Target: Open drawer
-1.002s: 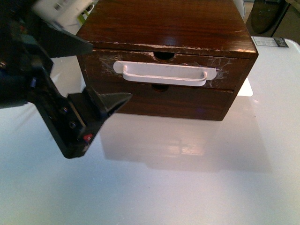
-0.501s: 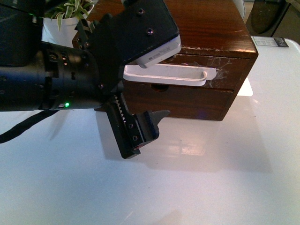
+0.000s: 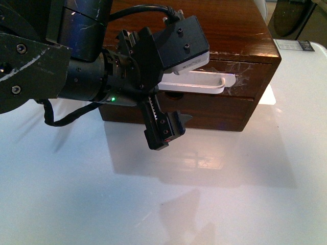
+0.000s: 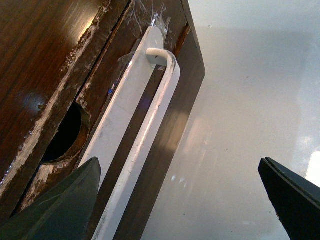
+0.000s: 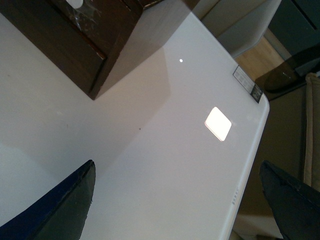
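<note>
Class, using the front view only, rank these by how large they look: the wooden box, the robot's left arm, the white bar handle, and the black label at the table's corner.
1. Left arm and wooden box: too alike to rank, and the arm is nearer the camera, which inflates it.
2. White bar handle.
3. Black label.

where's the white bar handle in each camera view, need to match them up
Front view: the white bar handle lies across the dark brown wooden drawer front, its left part hidden behind the left arm.
Left wrist view: the handle is close up, seen along its length, beside the half-round notch.
Right wrist view: only a white tip shows at the frame edge.
Shared landmark: crumpled clear tape at the handle's end.
</note>
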Available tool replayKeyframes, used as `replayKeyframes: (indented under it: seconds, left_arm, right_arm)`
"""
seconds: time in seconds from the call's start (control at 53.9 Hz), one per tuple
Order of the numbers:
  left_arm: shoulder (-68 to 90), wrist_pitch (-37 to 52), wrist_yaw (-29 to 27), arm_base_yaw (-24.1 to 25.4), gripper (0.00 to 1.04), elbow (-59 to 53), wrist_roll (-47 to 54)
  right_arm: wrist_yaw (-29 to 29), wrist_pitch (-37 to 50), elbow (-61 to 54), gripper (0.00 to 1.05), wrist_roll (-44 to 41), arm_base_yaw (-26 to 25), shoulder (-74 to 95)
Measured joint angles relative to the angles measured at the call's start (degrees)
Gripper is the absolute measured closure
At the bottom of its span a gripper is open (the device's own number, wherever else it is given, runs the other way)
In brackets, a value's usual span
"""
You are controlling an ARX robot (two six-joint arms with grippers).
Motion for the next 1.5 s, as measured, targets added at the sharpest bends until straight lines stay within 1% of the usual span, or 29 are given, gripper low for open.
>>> replayKeyframes:
  seconds: [0.316,0.761,1.114,1.318,1.504]
  left_arm:
    - [3.04,-1.86,0.13,1.31,0.08,2.84,-0.33]
    - [4.98,-6.51,-0.07,3.02,0.08,5.68,1.75]
    - [6.14,-8.46,-0.13,4.42,0.08,7.69,3.63]
    - [6.23,-8.94,0.11,4.85,0.08,7.89,4.76]
    - [6.23,-9.31,0.09,4.96,0.08,8.0,5.35]
  right_arm:
    - [0.26,1.46,0.15,0.09,0.04,3.26,2.4]
    - [0.37,1.73,0.15,0.09,0.02,4.66,3.52]
    - [-0.09,1.29,0.42,0.09,-0.83,6.21,4.11]
    - [-0.5,0.26,1.29,0.09,-3.37,8.33,5.55]
    - [-0.55,0.46,3.58,0.09,-7.06,12.5,10.73]
